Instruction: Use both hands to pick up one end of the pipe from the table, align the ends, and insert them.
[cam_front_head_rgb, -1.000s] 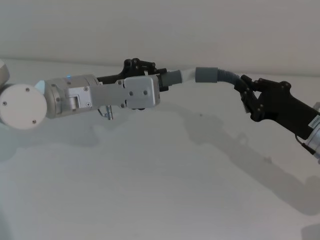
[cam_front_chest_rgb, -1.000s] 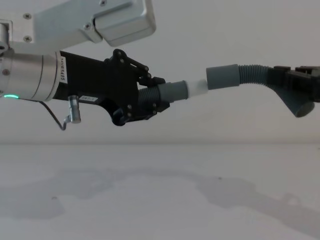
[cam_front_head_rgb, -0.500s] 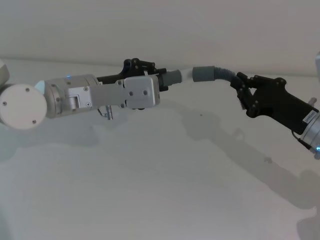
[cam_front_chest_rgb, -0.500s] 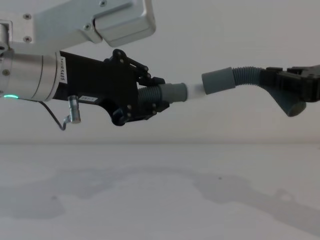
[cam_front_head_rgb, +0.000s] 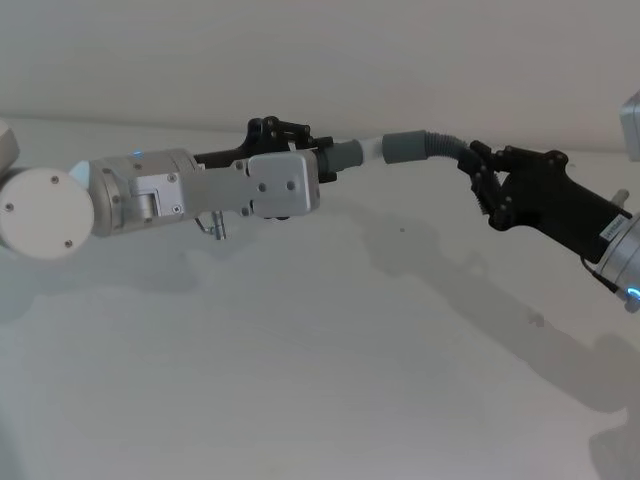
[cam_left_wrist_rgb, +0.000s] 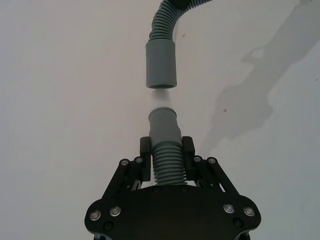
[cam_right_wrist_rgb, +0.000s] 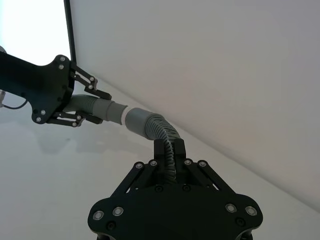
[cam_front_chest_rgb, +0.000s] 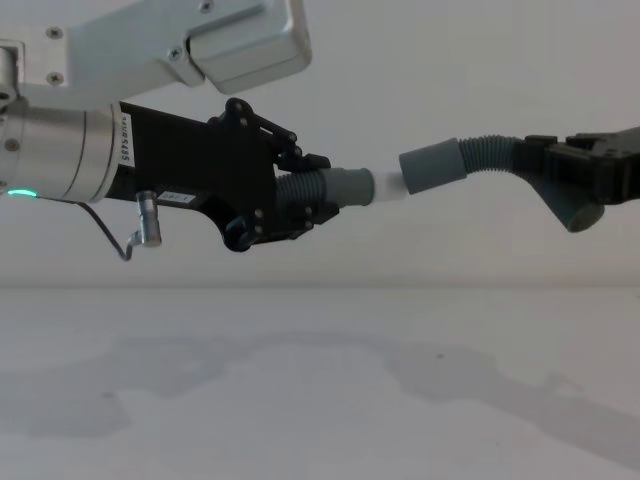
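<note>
High above the table (cam_front_chest_rgb: 320, 400), the left gripper (cam_front_chest_rgb: 305, 195) clamps the white-tipped hose piece (cam_front_chest_rgb: 345, 188) at centre frame, the right gripper (cam_front_chest_rgb: 540, 165) clamps the sleeved piece (cam_front_chest_rgb: 432, 165) just right of it, insertion apparently beginning; straight push needed.

Ribbed dark-grey plastic pipe (cam_front_chest_rgb: 487, 152), smooth matt grey cuff (cam_front_chest_rgb: 350, 186), white tip (cam_front_chest_rgb: 387, 186), matt black grippers (cam_front_chest_rgb: 318, 190), brushed silver arm (cam_front_chest_rgb: 55, 155), matt white table (cam_front_chest_rgb: 320, 390).

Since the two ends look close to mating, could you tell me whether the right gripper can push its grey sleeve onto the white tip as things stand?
Probably yes. The right gripper holds its grey sleeve facing the white tip in the left gripper, with nothing between them.
</note>
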